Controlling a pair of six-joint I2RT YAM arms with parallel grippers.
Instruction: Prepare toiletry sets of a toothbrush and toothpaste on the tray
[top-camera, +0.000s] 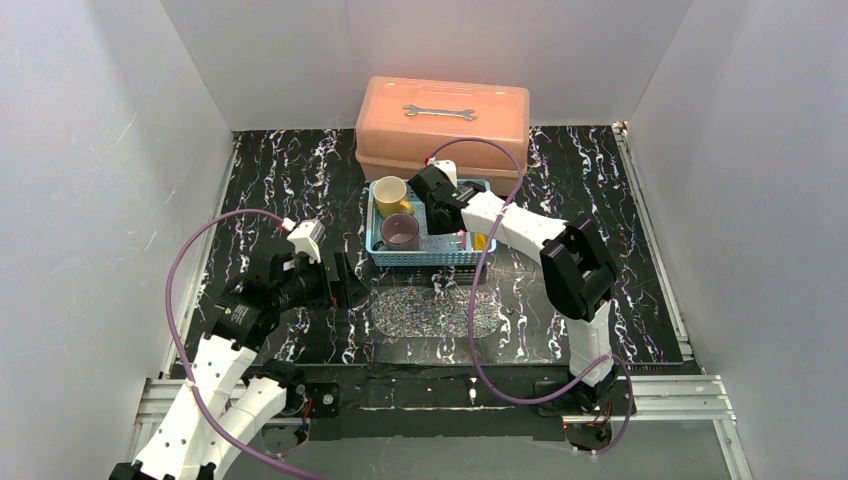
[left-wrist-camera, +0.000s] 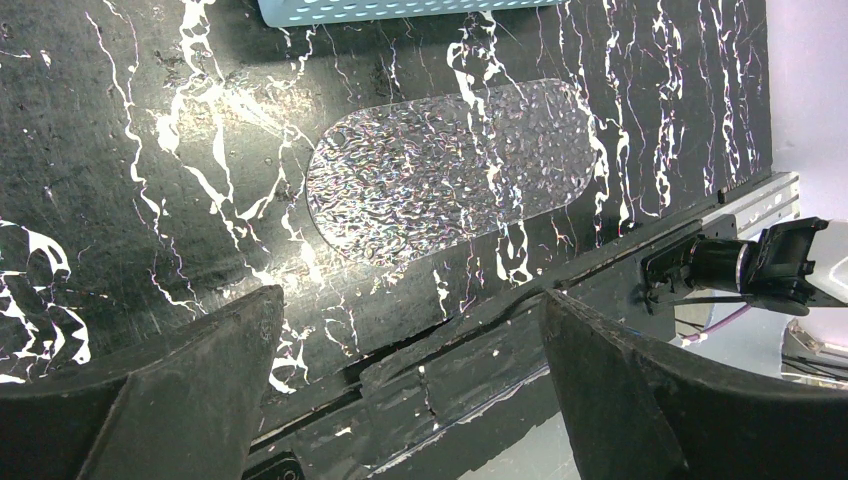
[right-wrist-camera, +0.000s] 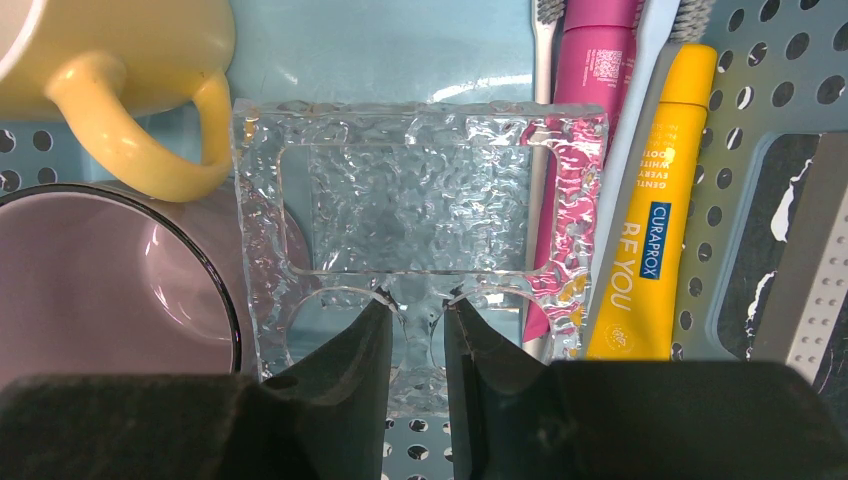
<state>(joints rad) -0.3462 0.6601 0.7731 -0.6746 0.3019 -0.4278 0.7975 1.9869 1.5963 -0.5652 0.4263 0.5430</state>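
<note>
White walls (top-camera: 100, 150) box in the black marbled tabletop (top-camera: 620, 200) on three sides, and rails run along its near and right edges. Bare surface lies open to either side of the middle. At the back stands a salmon toolbox (top-camera: 440, 135), and right in front of it a light-blue basket (top-camera: 430, 258). Between the basket and the near edge lies an oblong clear plate (left-wrist-camera: 450, 170), its long axis running left to right, with free tabletop off both rounded ends.

From where I stand the left end effector (left-wrist-camera: 410, 298) hangs off the plate's left end, spread wide with nothing between its fingers. The right end effector (right-wrist-camera: 418, 305) reaches down into the basket, narrowed onto the thin neck at the near edge of the tray (right-wrist-camera: 400, 200), a finger against each side.

The tray faces the wrist camera flat-on, wedged between the purple mug (right-wrist-camera: 100, 290) and yellow mug (right-wrist-camera: 100, 60) on one side and the magenta tube (right-wrist-camera: 590, 120) on the other, its edge overlapping that tube. Whether it rests on the basket floor I cannot tell. The yellow tube (right-wrist-camera: 650, 200) lies alongside the magenta one, narrower end pointing away from the fingers. A pale toothbrush (right-wrist-camera: 543, 60) lies parallel to the tubes.
</note>
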